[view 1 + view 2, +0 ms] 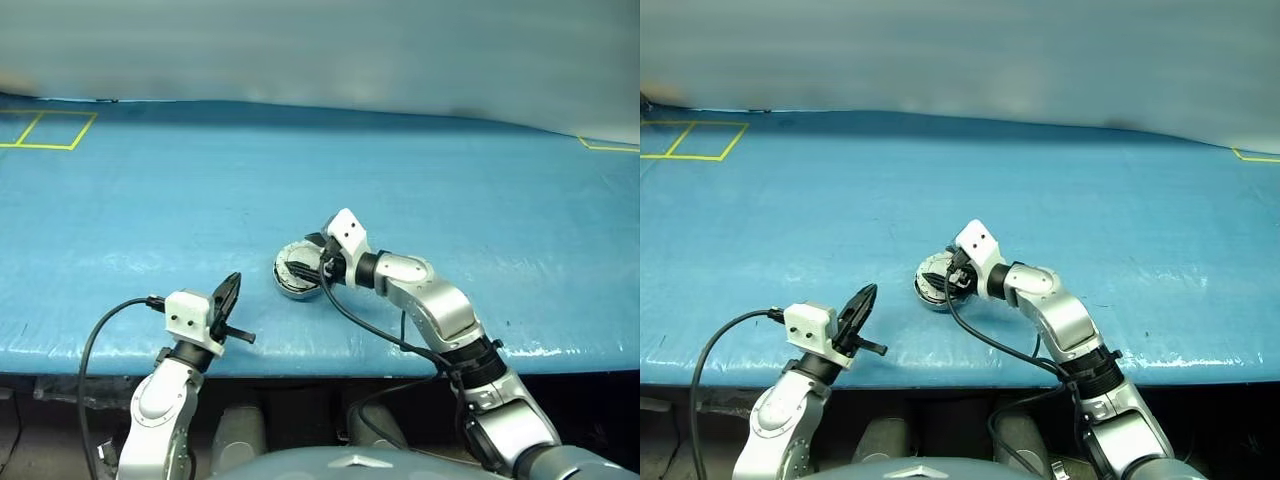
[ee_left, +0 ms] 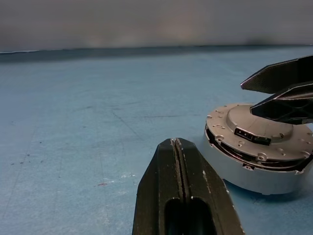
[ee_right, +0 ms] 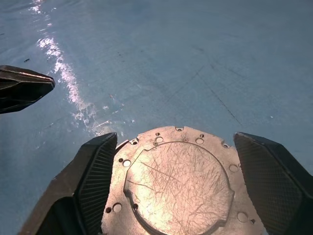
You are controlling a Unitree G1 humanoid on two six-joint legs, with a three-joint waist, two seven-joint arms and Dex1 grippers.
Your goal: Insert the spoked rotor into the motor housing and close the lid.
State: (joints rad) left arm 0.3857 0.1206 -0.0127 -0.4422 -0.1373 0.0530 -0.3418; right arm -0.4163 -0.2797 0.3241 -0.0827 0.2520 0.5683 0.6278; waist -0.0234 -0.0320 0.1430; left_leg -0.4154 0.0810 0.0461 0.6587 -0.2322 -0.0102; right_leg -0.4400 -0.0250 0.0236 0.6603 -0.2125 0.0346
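Motor housing: I see the motor housing (image 2: 254,171) as a shallow grey metal cup on the blue table (image 1: 150,200), just below the middle of the head view and near the front edge.

Lid: the lid (image 3: 178,186) lies on top of the housing, plain grey side with the raised centre up. From the left wrist camera a dark gap shows along its near edge, so I judge it down but maybe not fully seated.

Spoked rotor: I cannot pick it out; I take it to be inside under the lid, but that is a guess.

Handling: I expect machined metal, stiff and fairly heavy for its size. The top is scratched and shiny, so I would count on it being slippery under the pads. I would not squeeze it; a flat press on the raised centre looks safest. If I had to lift it, I would take it across the outer rim of the cup, not by the lid alone, since the join looks like the weak point.

Right gripper: my right gripper (image 3: 178,161) is spread wide, one ribbed finger (image 3: 98,171) on each side of the lid and just above it. It holds nothing; I cannot tell whether the tips touch the rim.

Left gripper: my left gripper (image 2: 178,147) is pressed fully together and empty, lower left in the head view, well apart from the housing.
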